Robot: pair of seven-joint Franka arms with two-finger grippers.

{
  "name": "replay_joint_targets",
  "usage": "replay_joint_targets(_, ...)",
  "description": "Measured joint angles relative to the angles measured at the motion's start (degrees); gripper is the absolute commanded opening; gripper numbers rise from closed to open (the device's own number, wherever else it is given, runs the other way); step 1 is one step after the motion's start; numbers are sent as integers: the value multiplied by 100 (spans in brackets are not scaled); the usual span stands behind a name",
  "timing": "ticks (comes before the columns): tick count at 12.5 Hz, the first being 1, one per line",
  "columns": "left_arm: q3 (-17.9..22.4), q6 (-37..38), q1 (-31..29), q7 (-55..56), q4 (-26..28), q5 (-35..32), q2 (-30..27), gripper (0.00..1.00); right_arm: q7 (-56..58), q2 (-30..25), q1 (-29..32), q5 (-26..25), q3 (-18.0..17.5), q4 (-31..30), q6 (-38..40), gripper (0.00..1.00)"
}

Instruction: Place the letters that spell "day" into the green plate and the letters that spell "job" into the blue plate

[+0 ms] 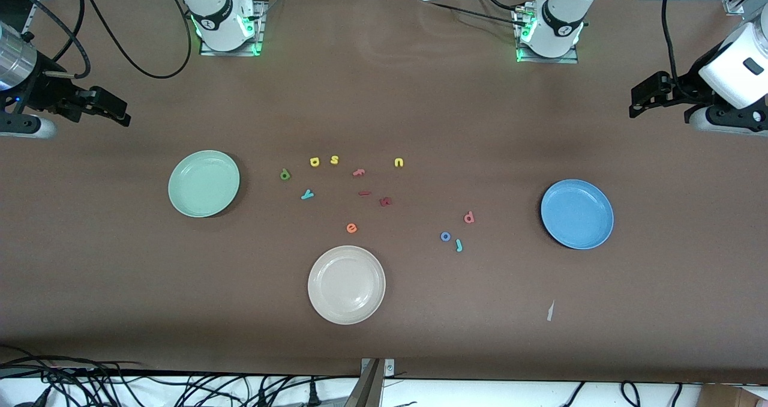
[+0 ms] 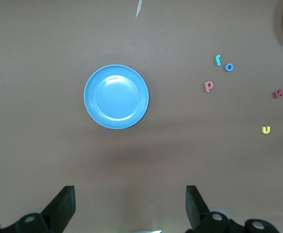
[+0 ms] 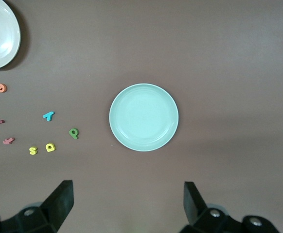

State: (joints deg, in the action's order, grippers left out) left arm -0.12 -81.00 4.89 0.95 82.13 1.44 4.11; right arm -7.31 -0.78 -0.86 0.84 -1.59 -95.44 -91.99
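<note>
The green plate [image 1: 204,183] [image 3: 143,117] lies empty toward the right arm's end. Beside it on the table are the yellow "d" [image 1: 314,161] [image 3: 50,147], green "a" [image 1: 285,174] [image 3: 73,133] and teal "y" [image 1: 307,194] [image 3: 48,115]. The blue plate [image 1: 577,214] [image 2: 116,96] lies empty toward the left arm's end, with the pinkish "b" [image 1: 469,217] [image 2: 208,86], blue "o" [image 1: 445,236] [image 2: 229,67] and teal "j" [image 1: 459,245] [image 2: 218,60] close by. My right gripper [image 1: 117,111] [image 3: 128,201] and left gripper [image 1: 639,98] [image 2: 130,204] hang open over bare table at their own ends, holding nothing.
A cream-white plate [image 1: 346,284] lies nearest the front camera. Other letters lie mid-table: yellow "s" [image 1: 334,159] and "u" [image 1: 399,162], pink "f" [image 1: 359,172], orange "e" [image 1: 351,228], two dark red pieces [image 1: 385,201]. A paper scrap [image 1: 549,311] lies nearer the camera than the blue plate.
</note>
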Motion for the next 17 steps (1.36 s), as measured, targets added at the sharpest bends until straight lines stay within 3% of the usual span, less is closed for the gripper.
replay_joint_targets(17, -17, 0, 137, 0, -14, 0, 0, 100, -3, 1, 0, 0, -16, -4, 0, 100)
